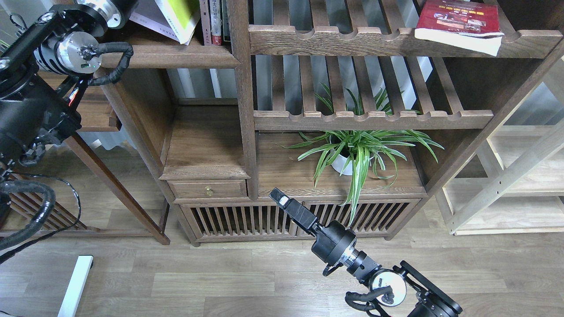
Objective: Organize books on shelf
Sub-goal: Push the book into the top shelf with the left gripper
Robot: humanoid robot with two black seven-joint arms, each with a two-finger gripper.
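Note:
A yellow-green book (180, 15) leans tilted at the top edge, over a pale lavender-white book (143, 20). Both are above the solid dark shelf (176, 57). A few upright books (213, 22) stand at the shelf's right end. A dark red book (458, 22) with white pages lies on the slatted rack at top right. My left arm's silver wrist (105, 6) reaches the top edge beside the books, and its gripper's fingers are out of view. My right gripper (282, 200) is low, in front of the cabinet, and holds nothing. Its fingers cannot be told apart.
A potted spider plant (352, 154) stands on the lower board. Two slatted racks (370, 119) with scalloped rails sit above it. A small drawer (208, 189) is at lower centre. A pale wood rack (506, 189) stands at the right.

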